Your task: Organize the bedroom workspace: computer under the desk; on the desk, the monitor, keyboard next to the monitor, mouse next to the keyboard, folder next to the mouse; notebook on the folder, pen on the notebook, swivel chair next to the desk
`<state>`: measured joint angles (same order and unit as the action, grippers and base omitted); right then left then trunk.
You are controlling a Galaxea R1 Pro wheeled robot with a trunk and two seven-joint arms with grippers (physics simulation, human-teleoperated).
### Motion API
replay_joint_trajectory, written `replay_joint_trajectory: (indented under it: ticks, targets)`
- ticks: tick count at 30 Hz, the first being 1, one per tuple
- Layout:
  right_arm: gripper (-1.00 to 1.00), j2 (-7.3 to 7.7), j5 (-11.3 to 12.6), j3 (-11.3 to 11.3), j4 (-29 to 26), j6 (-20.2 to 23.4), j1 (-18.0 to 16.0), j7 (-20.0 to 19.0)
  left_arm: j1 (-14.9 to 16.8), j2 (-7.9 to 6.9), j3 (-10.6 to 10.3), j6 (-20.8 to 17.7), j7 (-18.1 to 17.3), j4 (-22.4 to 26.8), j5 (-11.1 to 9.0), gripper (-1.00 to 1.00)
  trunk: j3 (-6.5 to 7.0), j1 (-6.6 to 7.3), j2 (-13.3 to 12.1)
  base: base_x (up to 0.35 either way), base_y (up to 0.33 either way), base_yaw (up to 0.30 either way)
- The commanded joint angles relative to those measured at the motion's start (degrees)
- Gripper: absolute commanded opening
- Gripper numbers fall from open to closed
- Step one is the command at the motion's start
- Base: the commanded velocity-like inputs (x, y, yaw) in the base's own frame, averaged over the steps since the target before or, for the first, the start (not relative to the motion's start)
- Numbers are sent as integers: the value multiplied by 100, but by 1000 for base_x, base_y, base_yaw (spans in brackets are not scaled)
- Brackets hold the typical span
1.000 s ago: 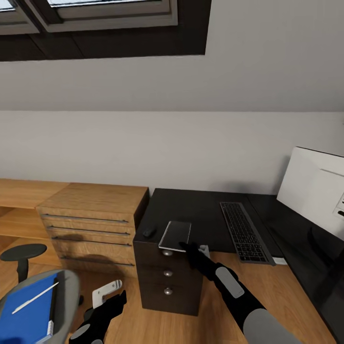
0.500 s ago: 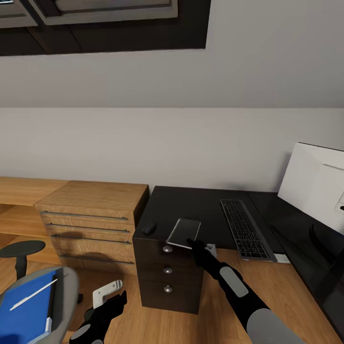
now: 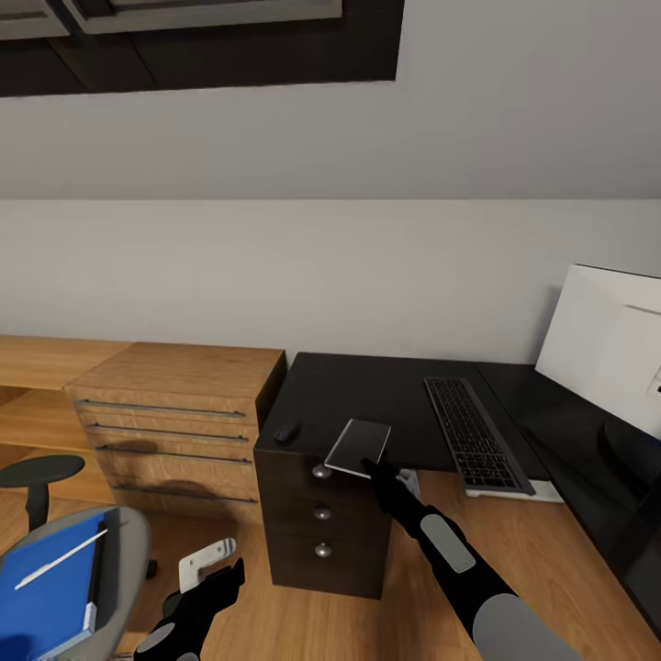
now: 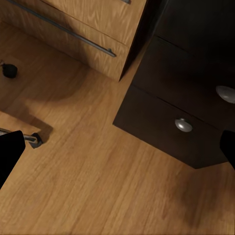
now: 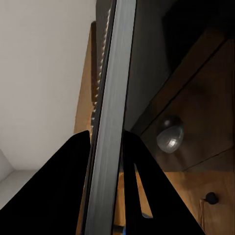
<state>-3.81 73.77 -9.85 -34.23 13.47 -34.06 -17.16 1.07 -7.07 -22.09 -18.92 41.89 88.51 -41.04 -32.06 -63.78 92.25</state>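
Note:
My right gripper [image 3: 374, 470] is shut on the thin grey notebook [image 3: 358, 446], holding it tilted over the front edge of the black desk [image 3: 367, 390], just above the drawer unit [image 3: 321, 537]. In the right wrist view the notebook [image 5: 110, 117] shows edge-on between the black fingers [image 5: 63, 196]. The small black mouse [image 3: 286, 430] lies to its left, the keyboard [image 3: 472, 444] to its right, and the monitor [image 3: 610, 353] stands at the far right. The blue folder [image 3: 50, 588] with the white pen [image 3: 60, 560] lies on the swivel chair [image 3: 127, 560]. My left gripper [image 3: 209, 588] hangs open low over the floor.
A light wood dresser [image 3: 174, 413] with long handles stands against the desk's left side. The chair's black armrest [image 3: 37, 472] rises at the left edge. Round silver knobs [image 4: 183, 125] mark the drawer fronts. Bare wood floor [image 4: 107, 186] lies in front of the drawers.
The camera has shifted a little. The right gripper has carried the notebook slightly to the right, away from the mouse. The left arm has stayed where it was.

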Motion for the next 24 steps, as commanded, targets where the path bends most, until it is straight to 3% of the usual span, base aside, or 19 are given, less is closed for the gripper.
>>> replay_joint_trajectory:
  ticks: [1,14,24]
  targets:
    - [-100,2,51,-7,2,14,-4,-6,6,-5,-13,-15,44,8,-27,100,-24,-22,45,0,0,0]
    - [-100,-1,50,-8,4,4,-4,2,5,-5,-14,-15,47,8,-27,100,-258,-308,566,0,0,0]
    - [-100,2,50,-8,4,1,-4,3,3,-5,-4,-23,34,1,-35,100,-258,-308,566,0,0,0]
